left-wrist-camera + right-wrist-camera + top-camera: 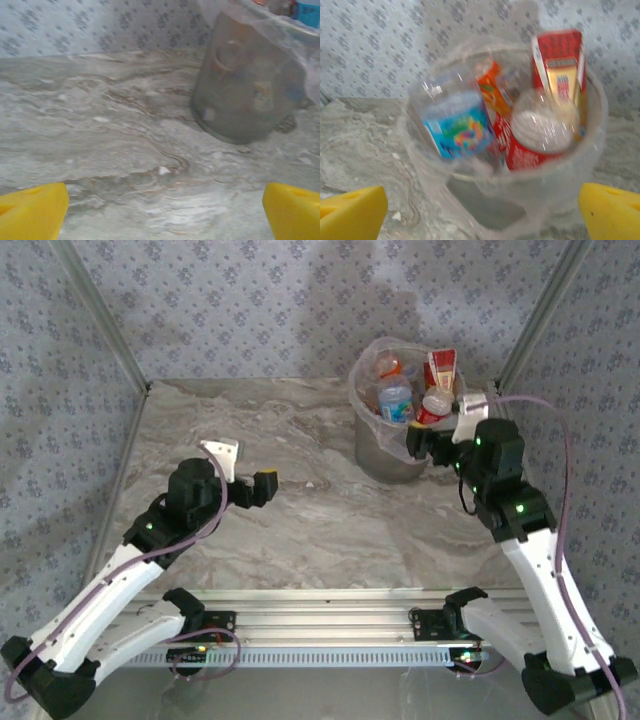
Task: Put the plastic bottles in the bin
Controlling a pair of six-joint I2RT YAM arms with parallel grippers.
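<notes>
by the bin [380, 452], the right end effector [422, 443] gapes empty, likely sited to drop onto the heaped plastic bottles [455, 125]; the left end effector [262, 486] hovers wide.

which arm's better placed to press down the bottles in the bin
Right, likely: the right hand, open, is at the bin, facing the bottles; the left hand is mid-table, away from it.

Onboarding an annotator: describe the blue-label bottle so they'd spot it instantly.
Find the round grey bin, far right on the table, lined with a clear bag. Of the bottles heaped inside, the blue-label bottle sits left of centre; its neighbours wear red or orange.
</notes>
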